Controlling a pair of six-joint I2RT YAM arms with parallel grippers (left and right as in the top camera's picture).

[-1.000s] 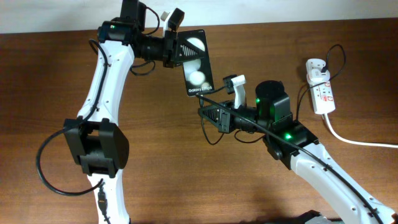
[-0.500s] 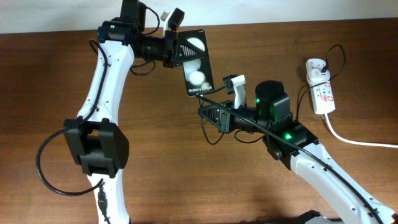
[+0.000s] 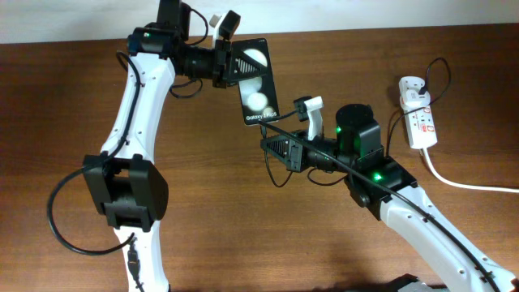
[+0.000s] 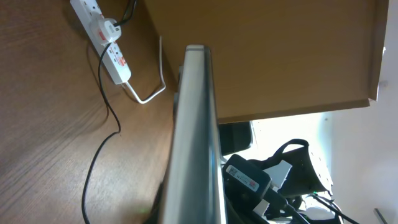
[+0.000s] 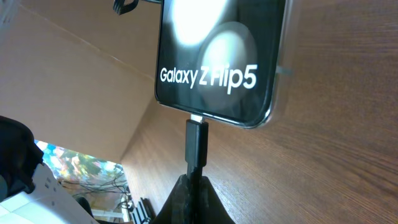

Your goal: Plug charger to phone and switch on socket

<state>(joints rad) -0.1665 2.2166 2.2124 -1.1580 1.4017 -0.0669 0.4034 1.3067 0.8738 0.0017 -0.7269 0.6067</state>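
Note:
My left gripper (image 3: 233,63) is shut on the phone (image 3: 256,81) and holds it above the table, screen facing the overhead camera, with white circles on it. In the right wrist view the phone (image 5: 217,56) reads "Galaxy Z Flip5". My right gripper (image 3: 272,146) is shut on the charger's black connector (image 5: 196,146), just below the phone's lower edge. The connector tip meets the port on that edge; how deep it sits I cannot tell. The thin black charger cable (image 3: 284,132) trails back under the right arm. The white socket (image 3: 418,113) lies at the far right with a white adapter plugged in.
The socket's thick white cord (image 3: 470,185) runs off to the right edge. In the left wrist view the phone (image 4: 196,124) shows edge-on, with the socket (image 4: 106,34) and the black cable (image 4: 102,124) on the brown table (image 3: 203,203) beyond.
My right gripper with the connector has shifted very slightly to the right at the phone's lower edge. The left arm and phone have not moved.

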